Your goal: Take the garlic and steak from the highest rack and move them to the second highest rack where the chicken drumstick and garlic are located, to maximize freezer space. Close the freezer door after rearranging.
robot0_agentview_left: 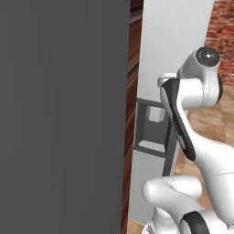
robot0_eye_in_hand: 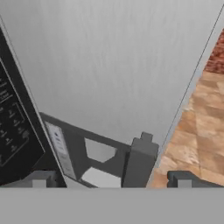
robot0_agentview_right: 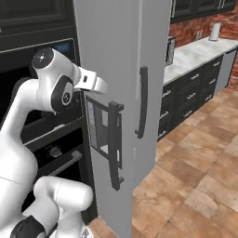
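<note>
The freezer door [robot0_agentview_right: 109, 51] is a tall grey panel with a recessed dispenser [robot0_agentview_right: 97, 130] and a dark vertical handle [robot0_agentview_right: 115, 144]. It stands swung open, its free edge out in front of the neighbouring door. In the left base view the same door [robot0_agentview_left: 176, 36] rises behind my arm. My hand points at the door's outer face. In the hand view my gripper [robot0_eye_in_hand: 111, 180] is open, its fingertips [robot0_eye_in_hand: 40, 179] set wide apart, with the dispenser [robot0_eye_in_hand: 98, 151] and the handle's top [robot0_eye_in_hand: 141, 153] ahead of them. The garlic, steak, chicken drumstick and both racks are hidden behind the door.
A black oven [robot0_agentview_right: 42, 135] with a bar handle [robot0_agentview_right: 65, 163] stands left of the door. A counter over dark cabinets [robot0_agentview_right: 195, 56] runs along the brick wall at the right, above a tiled floor [robot0_agentview_right: 195, 186]. A dark grey panel [robot0_agentview_left: 64, 114] blocks the left.
</note>
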